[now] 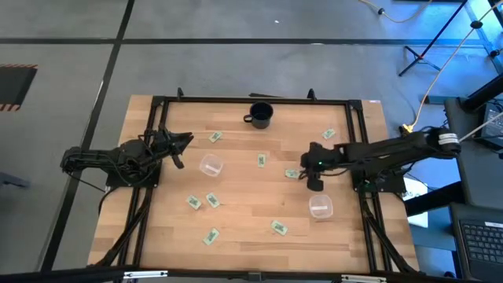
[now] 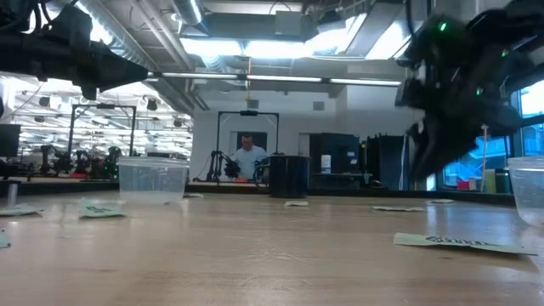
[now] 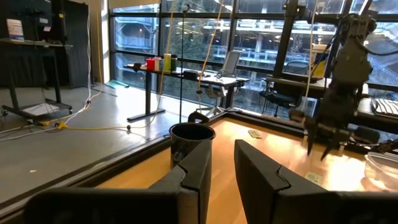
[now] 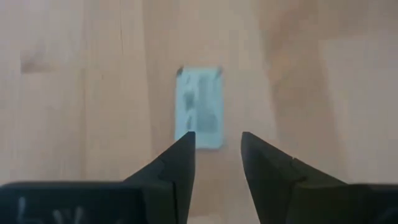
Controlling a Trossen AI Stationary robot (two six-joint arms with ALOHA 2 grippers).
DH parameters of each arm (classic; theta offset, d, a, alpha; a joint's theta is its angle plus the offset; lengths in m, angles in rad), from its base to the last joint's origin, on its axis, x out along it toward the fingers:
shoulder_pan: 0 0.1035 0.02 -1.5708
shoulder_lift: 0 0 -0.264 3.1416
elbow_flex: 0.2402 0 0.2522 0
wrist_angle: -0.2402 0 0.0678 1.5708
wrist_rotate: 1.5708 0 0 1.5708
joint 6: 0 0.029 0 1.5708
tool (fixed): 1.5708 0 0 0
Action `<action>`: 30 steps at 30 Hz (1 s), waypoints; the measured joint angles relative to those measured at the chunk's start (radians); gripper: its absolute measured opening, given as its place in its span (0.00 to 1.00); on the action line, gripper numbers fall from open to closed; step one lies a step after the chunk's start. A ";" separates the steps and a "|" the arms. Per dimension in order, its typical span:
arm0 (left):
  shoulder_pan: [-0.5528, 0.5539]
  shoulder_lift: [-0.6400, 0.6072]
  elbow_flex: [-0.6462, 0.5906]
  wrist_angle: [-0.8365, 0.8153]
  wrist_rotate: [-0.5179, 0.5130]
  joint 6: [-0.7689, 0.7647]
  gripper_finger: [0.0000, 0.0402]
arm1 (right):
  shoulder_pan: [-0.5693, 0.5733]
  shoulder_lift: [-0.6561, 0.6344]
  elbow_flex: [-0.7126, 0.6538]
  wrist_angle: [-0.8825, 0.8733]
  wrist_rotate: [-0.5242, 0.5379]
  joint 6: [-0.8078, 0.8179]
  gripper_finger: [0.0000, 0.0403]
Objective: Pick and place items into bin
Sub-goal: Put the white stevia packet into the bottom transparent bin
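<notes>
From above, the right gripper (image 1: 313,184) hangs over a small flat green-and-white wrapped packet (image 1: 292,174) mid-table, with one clear plastic cup (image 1: 320,207) just beside it and another clear cup (image 1: 210,165) near the raised left gripper (image 1: 183,141), both looking empty, other packets scattered on open wood. At table level, the black mug (image 2: 289,176) stands at the far edge. Its wrist camera shows the right fingers (image 4: 180,158) parted, empty, above the packet (image 4: 199,116); the left fingers (image 3: 199,168) are narrowly parted, holding nothing.
</notes>
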 joint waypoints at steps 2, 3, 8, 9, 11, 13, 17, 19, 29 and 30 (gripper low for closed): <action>0.000 0.000 0.000 0.000 0.000 0.000 0.16 | 0.000 0.048 0.000 0.012 -0.026 0.020 0.33; 0.000 0.000 0.000 0.000 0.000 0.000 0.16 | 0.000 0.069 0.000 0.027 -0.032 0.028 0.33; 0.000 0.000 0.000 0.000 0.000 0.000 0.16 | 0.000 0.135 0.000 0.081 -0.037 0.007 0.33; 0.000 0.000 0.000 0.000 0.000 0.000 0.16 | 0.000 0.142 0.000 0.094 -0.037 0.004 0.33; 0.000 0.000 0.000 0.000 0.000 0.000 0.16 | 0.000 0.149 0.000 0.101 -0.037 0.003 0.33; 0.000 0.000 0.000 0.000 0.000 0.000 0.16 | 0.000 0.155 0.000 0.096 -0.037 0.005 0.33; 0.000 0.000 0.000 0.000 0.000 0.000 0.16 | 0.000 0.169 0.000 0.094 -0.037 0.007 0.33; 0.000 0.000 0.000 0.000 0.000 0.000 0.16 | 0.000 0.180 0.000 0.095 -0.037 0.008 0.33; 0.000 0.000 0.000 0.000 0.000 0.000 0.16 | 0.000 0.232 0.005 0.107 -0.030 0.008 0.23; 0.000 0.000 0.000 0.000 0.000 0.000 0.16 | 0.000 0.232 0.005 0.106 -0.030 0.008 0.21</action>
